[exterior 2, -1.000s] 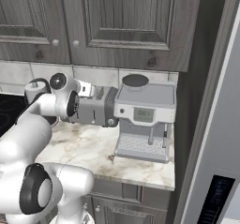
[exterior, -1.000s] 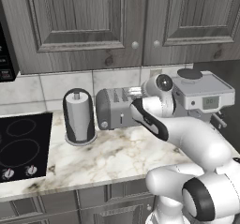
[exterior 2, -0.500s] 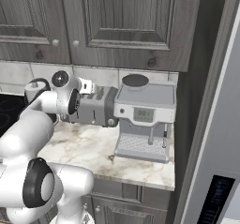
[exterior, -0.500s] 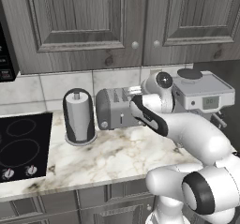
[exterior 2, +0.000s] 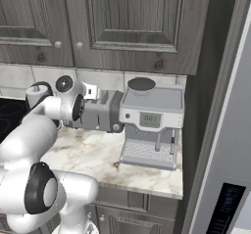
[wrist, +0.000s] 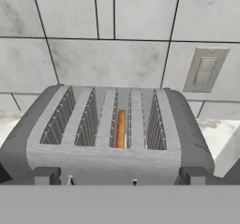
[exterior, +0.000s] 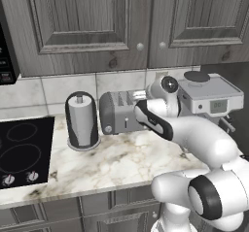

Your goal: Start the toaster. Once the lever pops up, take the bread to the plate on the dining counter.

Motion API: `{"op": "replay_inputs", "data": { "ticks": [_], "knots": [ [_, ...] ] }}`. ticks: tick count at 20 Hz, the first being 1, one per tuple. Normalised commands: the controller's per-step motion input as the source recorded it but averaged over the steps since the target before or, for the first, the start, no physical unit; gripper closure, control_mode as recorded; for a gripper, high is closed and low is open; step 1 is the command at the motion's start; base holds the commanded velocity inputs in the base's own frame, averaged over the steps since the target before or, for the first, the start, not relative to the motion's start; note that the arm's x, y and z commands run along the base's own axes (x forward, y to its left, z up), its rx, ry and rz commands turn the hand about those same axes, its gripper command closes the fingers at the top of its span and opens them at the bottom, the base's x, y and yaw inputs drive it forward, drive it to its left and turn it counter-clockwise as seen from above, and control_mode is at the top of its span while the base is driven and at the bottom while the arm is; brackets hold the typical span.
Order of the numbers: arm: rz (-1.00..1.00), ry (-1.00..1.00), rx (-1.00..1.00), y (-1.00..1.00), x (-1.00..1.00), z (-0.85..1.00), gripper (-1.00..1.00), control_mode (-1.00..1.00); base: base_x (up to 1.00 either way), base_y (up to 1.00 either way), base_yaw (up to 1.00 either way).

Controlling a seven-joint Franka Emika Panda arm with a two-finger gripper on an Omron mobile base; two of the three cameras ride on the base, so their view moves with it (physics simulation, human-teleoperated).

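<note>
The marble worktop (exterior: 121,163) carries everything here, and the toaster (exterior: 119,112) stands at its back edge against the tiled wall, between the paper-towel holder (exterior: 81,122) toward the cooktop (exterior: 19,151) and the coffee machine (exterior 2: 152,120) at the right end. The toaster is a stiff metal box, probably heavy enough to stay put while a lever on its front face is pressed down; a lever end (wrist: 46,175) is the place to push, and the smooth shell would likely be slippery under the tips. The bread (wrist: 121,128) sits edge-up in a middle slot, showing as a narrow tan-orange strip between the wire guides. It should be light, rigid yet crumbly, so I would pinch it across its flat faces near the top crust once it rises, gently. The gripper (exterior: 142,108) hovers close over the toaster's right part; its fingers are hard to make out in the pictures, though they stand spread wide and hold nothing. The coffee machine's small display (exterior 2: 149,120) shows marks too blurred to read, and no brand or label is legible on the toaster.
</note>
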Motion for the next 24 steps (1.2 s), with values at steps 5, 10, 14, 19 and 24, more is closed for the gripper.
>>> {"op": "replay_inputs", "data": {
  "ticks": [5,10,14,19,24],
  "knots": [
    [0.00,0.00,0.00,0.00,0.11,-0.26,-1.00,-1.00,0.00,0.00,0.00],
    [0.00,0.00,0.00,0.00,0.16,-0.14,-1.00,-1.00,0.00,0.00,0.00],
    [0.00,0.00,0.00,0.00,0.11,-0.16,-1.00,-1.00,0.00,0.00,0.00],
    [0.00,0.00,0.00,0.00,0.09,-0.12,-1.00,-1.00,0.00,0.00,0.00],
    [0.00,0.00,0.00,0.00,0.13,-0.04,-1.00,-1.00,0.00,0.00,0.00]
  ]
}}
